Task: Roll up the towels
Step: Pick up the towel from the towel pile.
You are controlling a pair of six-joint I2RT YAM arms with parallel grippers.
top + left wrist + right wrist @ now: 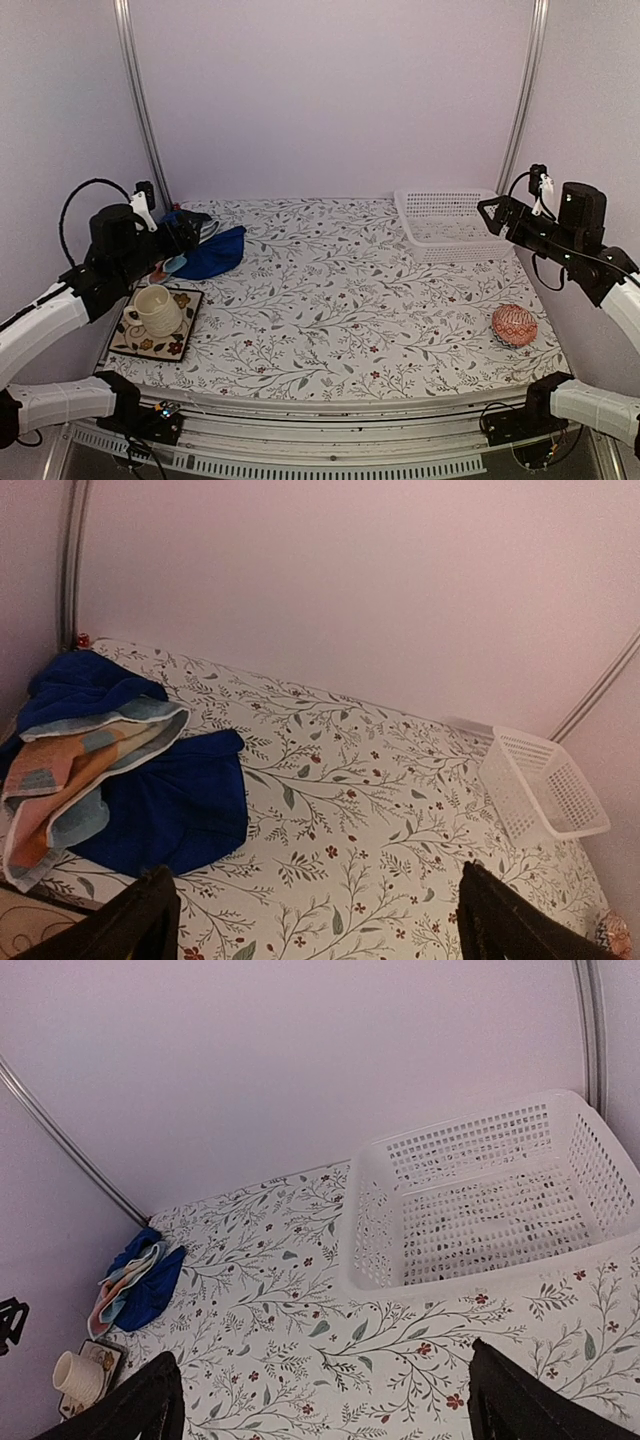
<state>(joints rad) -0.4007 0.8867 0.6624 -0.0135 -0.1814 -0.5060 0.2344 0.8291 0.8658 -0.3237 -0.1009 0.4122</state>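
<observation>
The royal-blue towel (218, 255) lies crumpled at the table's back left. The light-blue towel (176, 264) with orange marks lies bunched on its left part. Both also show in the left wrist view, the blue one (175, 805) under the light-blue one (90, 765), and far off in the right wrist view (155, 1290). My left gripper (188, 232) hovers over the towels' left side, open and empty (315, 920). My right gripper (490, 210) is raised near the basket at the back right, open and empty (320, 1400).
A white plastic basket (450, 225) stands at the back right, also in the wrist views (540, 790) (490, 1200). A pink-red patterned ball (514, 325) lies front right. A cream cup (155, 308) stands on a floral tile (180, 345) front left.
</observation>
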